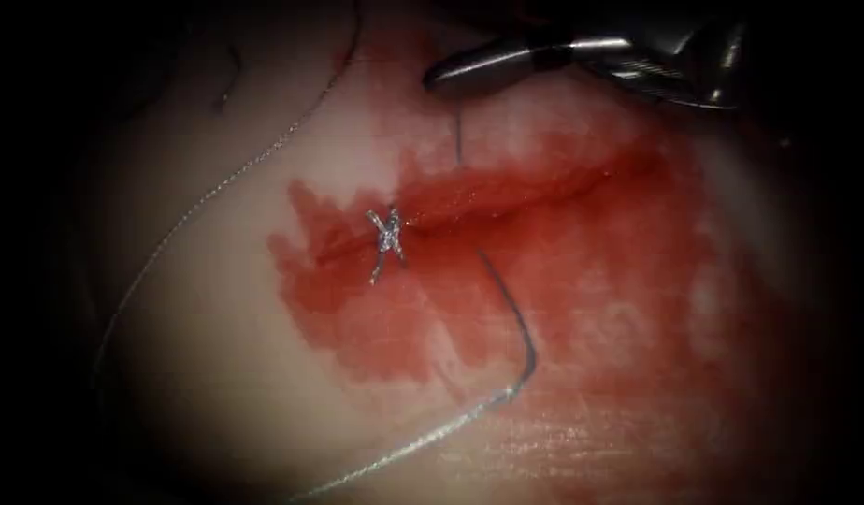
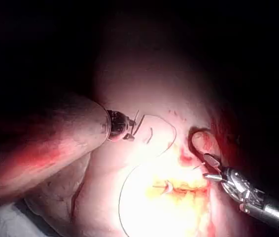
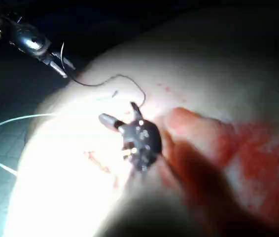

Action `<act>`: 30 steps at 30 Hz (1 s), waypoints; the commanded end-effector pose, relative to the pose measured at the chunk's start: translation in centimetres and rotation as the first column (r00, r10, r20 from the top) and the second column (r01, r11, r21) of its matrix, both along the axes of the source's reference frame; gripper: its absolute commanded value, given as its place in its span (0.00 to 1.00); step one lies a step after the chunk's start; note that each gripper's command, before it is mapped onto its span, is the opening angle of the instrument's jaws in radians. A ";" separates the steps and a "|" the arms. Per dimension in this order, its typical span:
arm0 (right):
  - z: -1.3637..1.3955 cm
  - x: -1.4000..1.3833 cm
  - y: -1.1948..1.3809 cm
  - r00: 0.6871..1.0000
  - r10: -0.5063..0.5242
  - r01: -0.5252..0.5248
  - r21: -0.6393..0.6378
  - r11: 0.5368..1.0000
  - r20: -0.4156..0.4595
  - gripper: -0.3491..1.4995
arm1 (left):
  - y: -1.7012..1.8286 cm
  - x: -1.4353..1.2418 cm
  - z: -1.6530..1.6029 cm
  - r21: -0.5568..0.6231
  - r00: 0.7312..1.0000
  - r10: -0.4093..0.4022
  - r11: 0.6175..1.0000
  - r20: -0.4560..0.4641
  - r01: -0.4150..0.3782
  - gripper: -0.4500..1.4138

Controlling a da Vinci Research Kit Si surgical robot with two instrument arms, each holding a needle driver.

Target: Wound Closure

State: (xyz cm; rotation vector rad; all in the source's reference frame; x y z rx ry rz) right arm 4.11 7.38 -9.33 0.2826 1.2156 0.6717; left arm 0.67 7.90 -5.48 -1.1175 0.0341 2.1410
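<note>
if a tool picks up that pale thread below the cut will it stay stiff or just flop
Likely floppy: the thread lies in loose sweeping curves over the tissue. Probably very light, being so thin. Possibly slippery near the red fluid.

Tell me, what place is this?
Likely a surgery practice bench: a robot's right tool, open and empty, near tissue with a cut, one knotted stitch, and a threaded curved needle at the left tool's jaws.
</note>
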 end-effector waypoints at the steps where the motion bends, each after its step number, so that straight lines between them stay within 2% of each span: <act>1: 0.03 0.07 0.02 1.000 0.008 -0.008 -0.006 1.000 0.008 0.84 | 0.07 -0.02 -0.03 0.015 0.998 -0.041 0.999 0.043 0.040 0.64; 6: 0.01 -0.01 -0.02 1.000 0.011 -0.011 -0.010 1.000 0.004 0.86 | 0.11 -0.02 -0.25 0.031 0.990 -0.050 0.998 0.135 0.046 0.65; 9: -0.01 -0.12 -0.06 1.000 0.004 -0.004 -0.011 1.000 0.003 0.87 | 0.09 -0.05 -0.54 0.053 0.976 -0.043 0.998 0.211 0.032 0.65; 15: -0.06 -0.36 -0.15 1.000 0.005 -0.005 -0.016 1.000 0.015 0.87 | 0.03 -0.08 -1.08 -0.065 0.967 0.022 0.998 0.253 -0.006 0.65; 16: -0.07 -0.42 -0.17 1.000 0.008 -0.007 -0.016 1.000 0.016 0.87 | 0.04 -0.07 -1.25 -0.096 0.964 0.042 0.995 0.264 -0.017 0.65; 17: -0.07 -0.42 -0.17 1.000 0.008 -0.007 -0.016 1.000 0.016 0.87 | 0.04 -0.07 -1.25 -0.096 0.964 0.042 0.995 0.264 -0.017 0.65; 18: -0.08 -0.47 -0.21 1.000 0.012 -0.012 -0.016 1.000 0.025 0.88 | 0.03 -0.06 -1.43 -0.137 0.965 0.083 0.989 0.249 -0.050 0.64; 20: -0.07 -0.51 -0.26 1.000 0.010 -0.009 -0.019 1.000 0.025 0.88 | -0.05 -0.11 -1.66 -0.130 0.972 0.115 0.988 0.207 -0.089 0.63; 25: -0.05 -0.49 -0.34 1.000 0.008 -0.007 -0.026 1.000 0.026 0.88 | -0.18 -0.26 -1.95 -0.092 0.974 0.146 0.987 0.174 -0.131 0.64; 26: -0.04 -0.48 -0.35 1.000 0.006 -0.005 -0.026 1.000 0.028 0.88 | -0.20 -0.28 -1.99 -0.102 0.976 0.166 0.983 0.142 -0.152 0.65; 27: -0.03 -0.48 -0.36 1.000 0.006 -0.005 -0.026 1.000 0.029 0.88 | -0.24 -0.30 -2.01 -0.135 0.975 0.209 0.971 0.073 -0.198 0.65; 28: -0.03 -0.47 -0.37 1.000 0.006 -0.005 -0.028 1.000 0.030 0.89 | -0.31 -0.31 -2.01 -0.129 0.966 0.253 0.958 -0.046 -0.257 0.65; 29: -0.03 -0.47 -0.38 1.000 0.006 -0.005 -0.028 1.000 0.030 0.89 | -0.37 -0.33 -1.99 -0.098 0.951 0.282 0.951 -0.125 -0.295 0.66; 30: -0.02 -0.47 -0.38 1.000 0.006 -0.005 -0.029 1.000 0.030 0.89 | -0.41 -0.34 -1.97 -0.070 0.940 0.299 0.947 -0.166 -0.314 0.66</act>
